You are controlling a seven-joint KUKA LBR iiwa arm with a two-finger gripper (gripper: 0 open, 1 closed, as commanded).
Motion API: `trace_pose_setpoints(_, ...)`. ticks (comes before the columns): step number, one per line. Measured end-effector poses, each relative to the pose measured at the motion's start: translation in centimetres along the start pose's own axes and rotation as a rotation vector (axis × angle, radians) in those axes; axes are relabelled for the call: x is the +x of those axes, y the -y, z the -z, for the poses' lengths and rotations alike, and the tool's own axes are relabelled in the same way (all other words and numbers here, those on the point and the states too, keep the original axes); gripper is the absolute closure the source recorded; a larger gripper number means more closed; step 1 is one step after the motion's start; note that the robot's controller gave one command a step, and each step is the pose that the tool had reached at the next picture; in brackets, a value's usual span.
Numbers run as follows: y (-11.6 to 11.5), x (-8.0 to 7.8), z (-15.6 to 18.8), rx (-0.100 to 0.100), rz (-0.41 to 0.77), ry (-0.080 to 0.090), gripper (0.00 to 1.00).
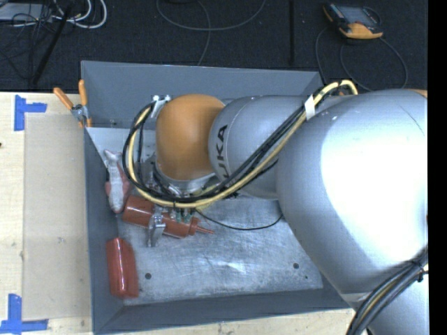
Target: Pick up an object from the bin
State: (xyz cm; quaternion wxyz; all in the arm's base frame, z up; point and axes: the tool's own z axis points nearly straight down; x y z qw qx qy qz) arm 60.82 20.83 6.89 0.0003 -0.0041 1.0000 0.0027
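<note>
In the camera view we see the gripper [155, 230] low at the left of the bin [230, 264], under the arm's orange cover [185, 135]. It sits among a cluster of reddish-brown things [140, 211]. We cannot tell whether it is spread or closed, nor whether it grips anything, so we judge the pick not yet done, with grasp and lift left to do. A red oblong thing [120, 266] lies apart in the near left corner. The left wall [98, 208] stands close by, and bare floor opens to the right and near side.
</note>
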Motion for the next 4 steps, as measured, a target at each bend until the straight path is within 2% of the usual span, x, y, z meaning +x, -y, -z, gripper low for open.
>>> trace_pose_setpoints(1, -2.3, 3.3, 3.2, 0.006, -0.107, -0.003, 0.0)
trace_pose_setpoints(2, -0.7, 2.7, 0.7, -0.003, -0.178, 0.0, 1.0)
trace_pose_setpoints(4, -0.7, 2.8, 1.0, -0.001, -0.178, -0.001, 1.0)
